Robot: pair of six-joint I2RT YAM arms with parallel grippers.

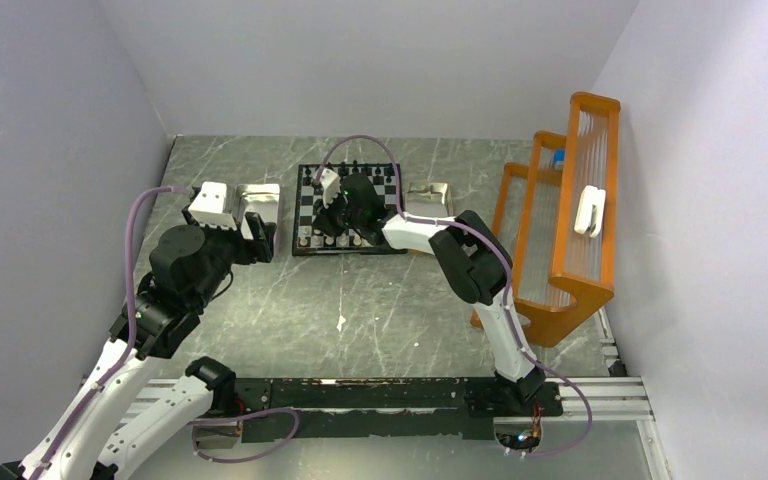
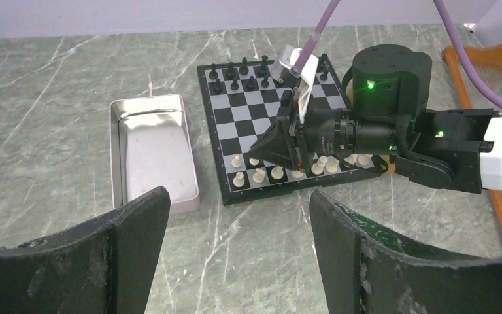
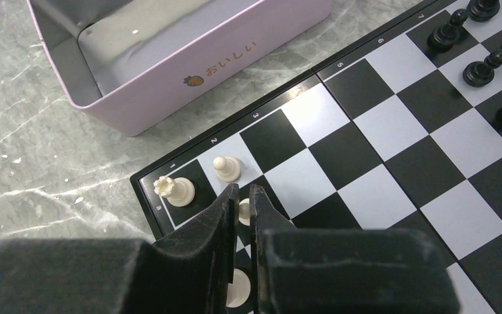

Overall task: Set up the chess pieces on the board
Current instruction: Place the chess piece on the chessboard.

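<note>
On the desk the board is laid mid-frame, with the left claw held wide and empty to its left, seemingly kept clear. The right claw is pinched shut above the lower-left cream chess pieces, probably to seat one; a grip cannot be confirmed.

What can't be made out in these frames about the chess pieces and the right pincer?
Right wrist view: the right pincer is shut, but its own fingers hide whether a piece sits between them.
Top view: the right arm covers the middle of the board; the chess pieces are too small to identify.
Left wrist view: the same arm hides the board's near right squares.
</note>
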